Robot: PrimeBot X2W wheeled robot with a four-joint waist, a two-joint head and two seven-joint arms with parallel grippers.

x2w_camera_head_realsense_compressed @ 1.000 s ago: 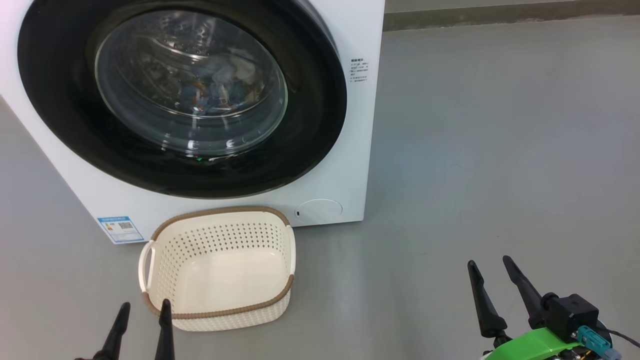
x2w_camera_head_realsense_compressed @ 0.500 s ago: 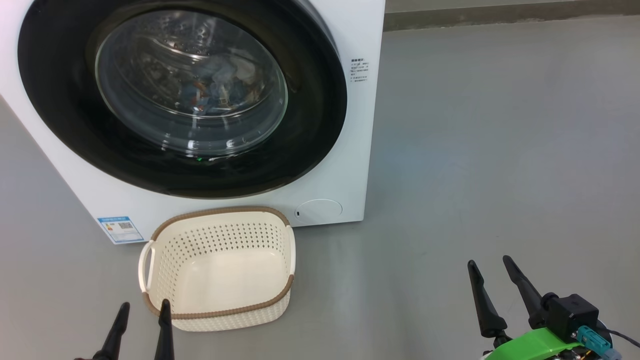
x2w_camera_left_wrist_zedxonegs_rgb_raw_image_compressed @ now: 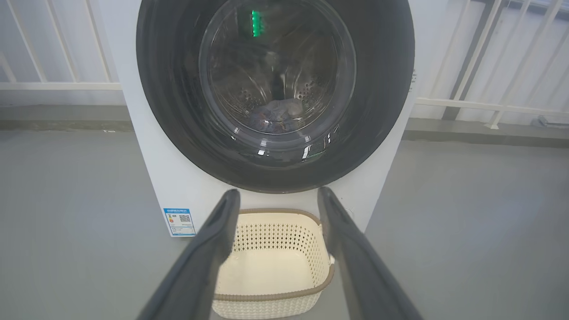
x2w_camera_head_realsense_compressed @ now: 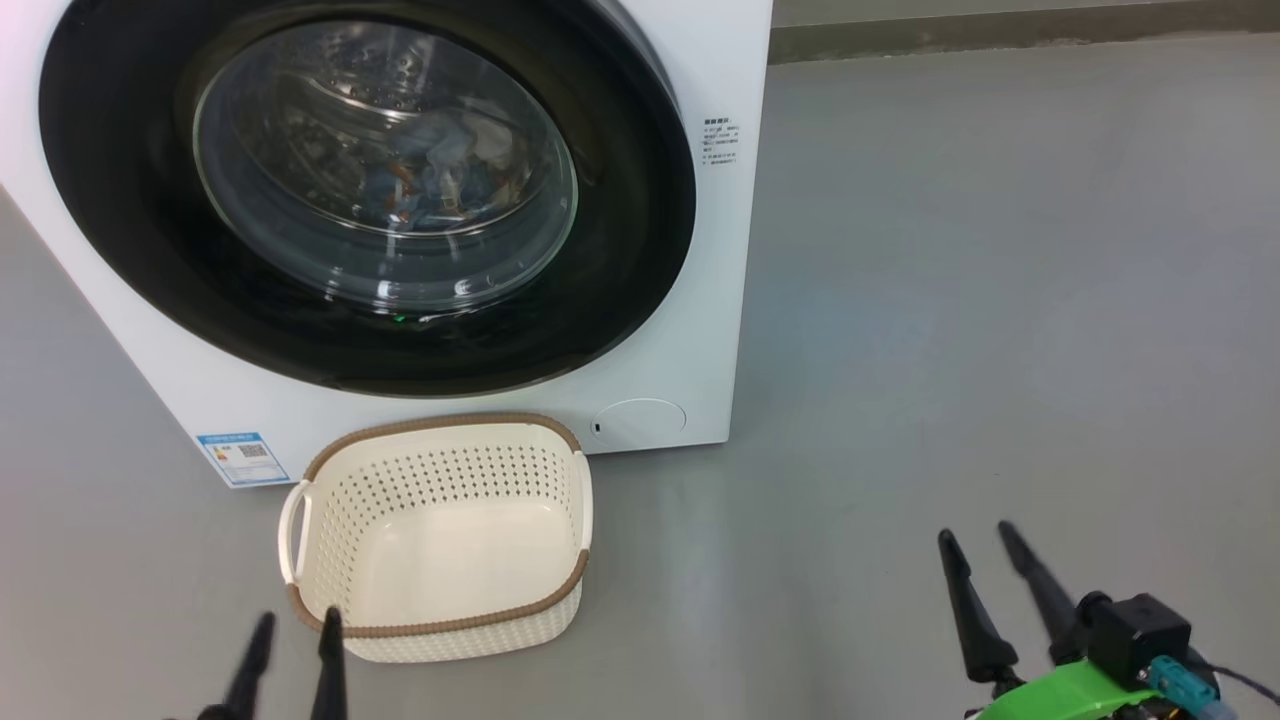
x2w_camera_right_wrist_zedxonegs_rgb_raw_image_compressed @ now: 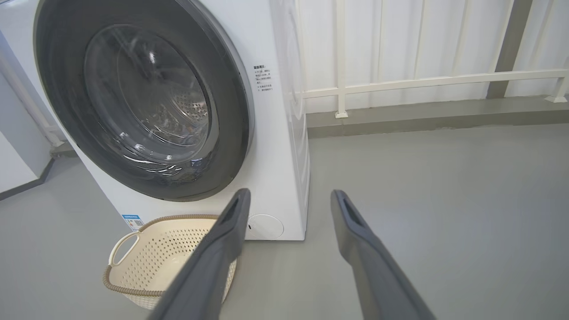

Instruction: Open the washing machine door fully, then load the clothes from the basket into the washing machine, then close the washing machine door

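We find the left gripper [x2w_camera_head_realsense_compressed: 296,620] low at the near left of the head view. Its two dark fingers point away from us toward the basket [x2w_camera_head_realsense_compressed: 440,630], and one fingertip overlaps the basket's near left rim (whether it touches the rim or hangs above it we cannot tell). The jaws stand well apart with nothing between them. Looking along those fingers from the left wrist, we face the washing machine door [x2w_camera_head_realsense_compressed: 640,250] squarely, with the basket framed between the two fingers.

The right gripper [x2w_camera_head_realsense_compressed: 975,533] sits at the near right, over the bare grey floor [x2w_camera_head_realsense_compressed: 950,300] and well apart from the washing machine [x2w_camera_head_realsense_compressed: 725,330]. Its fingers slant away from us and a little to the left, and a black block and a green part [x2w_camera_head_realsense_compressed: 1060,692] of the wrist sit behind them. These jaws are spread too and hold nothing. The right wrist view aims at the washer's right front corner.

The washing machine stands at the far left, its door shut flat against the front. Through the glass we make out the clothes [x2w_camera_head_realsense_compressed: 440,180], light blue with orange bits, heaped in the drum. The basket stands on the floor just in front of the washer, below the door, between the blue label sticker [x2w_camera_head_realsense_compressed: 240,458] to its left and a round cap [x2w_camera_head_realsense_compressed: 637,420] to its right.
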